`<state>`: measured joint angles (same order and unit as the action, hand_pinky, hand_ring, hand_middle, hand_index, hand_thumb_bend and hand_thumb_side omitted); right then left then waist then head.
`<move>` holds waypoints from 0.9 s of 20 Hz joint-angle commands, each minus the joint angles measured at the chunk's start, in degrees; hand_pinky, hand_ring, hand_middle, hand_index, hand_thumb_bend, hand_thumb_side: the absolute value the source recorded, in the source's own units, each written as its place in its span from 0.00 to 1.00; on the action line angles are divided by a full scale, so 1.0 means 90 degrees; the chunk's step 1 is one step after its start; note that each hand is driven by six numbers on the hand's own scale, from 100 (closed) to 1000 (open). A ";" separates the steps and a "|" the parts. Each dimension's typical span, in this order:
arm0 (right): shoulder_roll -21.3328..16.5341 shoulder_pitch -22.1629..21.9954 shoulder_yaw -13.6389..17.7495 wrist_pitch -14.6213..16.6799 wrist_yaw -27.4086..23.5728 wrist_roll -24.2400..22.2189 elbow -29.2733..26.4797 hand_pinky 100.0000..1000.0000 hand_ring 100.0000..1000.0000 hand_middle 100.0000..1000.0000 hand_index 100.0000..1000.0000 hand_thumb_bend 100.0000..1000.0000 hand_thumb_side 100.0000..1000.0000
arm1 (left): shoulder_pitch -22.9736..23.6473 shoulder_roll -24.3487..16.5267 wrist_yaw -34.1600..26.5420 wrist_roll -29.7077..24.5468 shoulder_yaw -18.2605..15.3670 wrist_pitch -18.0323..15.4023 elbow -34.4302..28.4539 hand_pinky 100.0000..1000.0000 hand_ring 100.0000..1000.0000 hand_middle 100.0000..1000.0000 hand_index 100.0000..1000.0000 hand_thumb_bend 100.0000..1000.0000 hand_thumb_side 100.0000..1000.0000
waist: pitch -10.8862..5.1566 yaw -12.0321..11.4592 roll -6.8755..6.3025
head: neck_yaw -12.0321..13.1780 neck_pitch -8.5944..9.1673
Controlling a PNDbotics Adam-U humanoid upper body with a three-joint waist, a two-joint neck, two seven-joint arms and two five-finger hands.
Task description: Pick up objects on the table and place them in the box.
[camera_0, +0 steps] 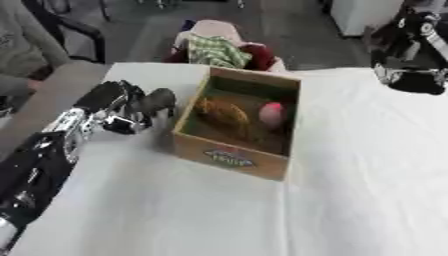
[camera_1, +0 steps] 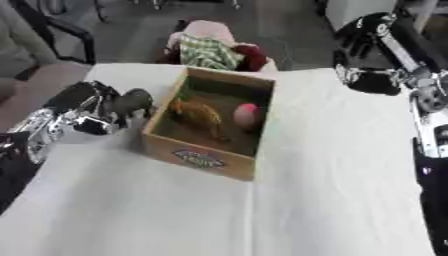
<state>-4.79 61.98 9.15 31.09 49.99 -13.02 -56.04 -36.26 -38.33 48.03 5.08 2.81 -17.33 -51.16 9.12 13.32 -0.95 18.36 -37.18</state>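
Left hand (camera_0: 122,107) at nine o'clock of the box (camera_0: 234,159), fingers curled round a dark grey object (camera_0: 157,100), likely a toy animal, though the shape is too blurred to name. Held just outside the box's left wall, near rim height, close beside the cardboard; impossible to say whether touching it. Looks like a carry in progress: object up off the white table (camera_0: 350,190), not yet over the opening. Needs to go higher, presumably, so as to clear the wall before the drop.

Inside the box already: a brownish-orange object (camera_0: 223,114) lying toward the left and centre, and a pink rounded object (camera_0: 272,114) at about three o'clock of it, near the right wall. Room left along the near end, at six o'clock, so a release there would avoid stacking on the other two.

Right hand (camera_1: 372,75) parked well apart at one to two o'clock of the box, over the far right edge of the table. Fingers partly open there, nothing held. Out of the way, seemingly idle, leaving the box mouth free for the left arm.

Beyond the table at twelve o'clock, a heap of cloth (camera_0: 219,50), green check and red, not part of the job.

Next call, by judgement: lift the object high above the table, still held.
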 commanded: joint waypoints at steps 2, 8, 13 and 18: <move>-0.0079 0.0105 0.0025 -0.0013 -0.0054 -0.0010 -0.0138 0.38 0.45 0.47 0.66 0.00 0.00 | -0.0141 -0.0379 -0.0659 -0.0058 -0.0130 0.0097 -0.0500 0.57 0.15 0.06 0.19 0.00 0.14 | -0.0167 -0.0017 -0.0009 | 0.0019 0.0042; -0.0118 0.0069 0.0037 -0.0033 -0.0049 -0.0002 -0.0153 0.38 0.45 0.47 0.66 0.00 0.00 | -0.0291 -0.0600 -0.1767 -0.0218 -0.0186 0.0257 -0.1248 0.58 0.15 0.07 0.19 0.00 0.14 | -0.0218 -0.0043 -0.0028 | 0.0006 -0.0006; -0.0067 0.0057 0.0020 -0.0026 -0.0068 -0.0018 -0.0176 0.38 0.45 0.47 0.66 0.00 0.00 | -0.0606 -0.0503 -0.2445 -0.0576 0.0071 0.0212 -0.1820 0.59 0.16 0.08 0.20 0.00 0.14 | -0.0256 -0.0013 -0.0022 | 0.0061 -0.0019; 0.0023 0.0049 -0.0006 -0.0017 -0.0148 -0.0071 -0.0193 0.38 0.44 0.47 0.66 0.00 0.00 | -0.0975 -0.0049 -0.2362 -0.1041 0.0407 0.0056 -0.1860 0.60 0.18 0.09 0.21 0.00 0.14 | -0.0274 0.0062 -0.0003 | 0.0185 -0.0017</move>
<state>-4.24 61.45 9.14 30.91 49.29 -13.43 -56.30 -43.57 -38.25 26.69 -3.37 6.22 -16.47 -66.72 7.79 13.91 -0.96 19.65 -37.23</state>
